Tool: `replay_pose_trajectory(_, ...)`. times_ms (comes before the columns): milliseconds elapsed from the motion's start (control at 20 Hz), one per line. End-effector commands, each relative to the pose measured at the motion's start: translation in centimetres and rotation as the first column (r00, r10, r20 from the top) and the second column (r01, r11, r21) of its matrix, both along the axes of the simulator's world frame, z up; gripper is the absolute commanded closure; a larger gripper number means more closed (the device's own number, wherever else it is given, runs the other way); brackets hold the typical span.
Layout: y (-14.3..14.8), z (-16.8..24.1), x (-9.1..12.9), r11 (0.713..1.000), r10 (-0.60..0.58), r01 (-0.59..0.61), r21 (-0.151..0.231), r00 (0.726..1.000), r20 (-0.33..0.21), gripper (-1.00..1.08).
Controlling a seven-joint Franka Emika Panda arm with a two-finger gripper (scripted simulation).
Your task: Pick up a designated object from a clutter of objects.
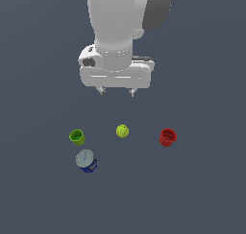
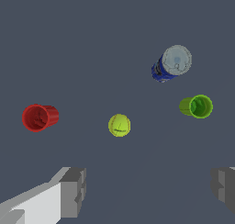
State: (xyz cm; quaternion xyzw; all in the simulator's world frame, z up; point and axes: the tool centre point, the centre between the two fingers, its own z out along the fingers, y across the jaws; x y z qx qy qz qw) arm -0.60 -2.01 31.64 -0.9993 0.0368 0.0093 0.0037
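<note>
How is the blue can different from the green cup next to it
The blue can is blue with a silver-grey lid closing its top; the green cup is green all over and open-mouthed. The blue can looks slightly larger than the green cup. The blue can carries label marks on its side; the green cup is plain. Both are small, round and stand apart on the floor, untouched by the gripper.

No readable text anywhere. Blue can (image 1: 87, 161) (image 2: 170, 64) shows label marks on side below grey lid, too blurred to read.
</note>
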Motion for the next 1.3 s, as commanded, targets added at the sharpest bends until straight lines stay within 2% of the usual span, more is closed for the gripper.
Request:
replay_pose_trajectory(0,-0.2,-0.2,0.3,1.0,0.008,-0.008,0.0,1.0,0.0,-0.92)
replay_pose_trajectory(300,-1.1,-1.3,1.9,0.999,0.054,-0.054,0.001,0.999,0.002,-0.92)
replay_pose_trajectory(650,-3.2,-4.0,5.2,0.989,0.151,-0.151,0.002,0.989,0.006,-0.92)
replay_pose_trajectory(950,-5.9,-7.6,8.5,0.965,0.261,-0.261,0.001,0.965,0.011,-0.92)
replay_pose_trajectory(1250,-8.7,-11.8,11.4,0.93,0.368,-0.368,-0.002,0.93,0.015,-0.92)
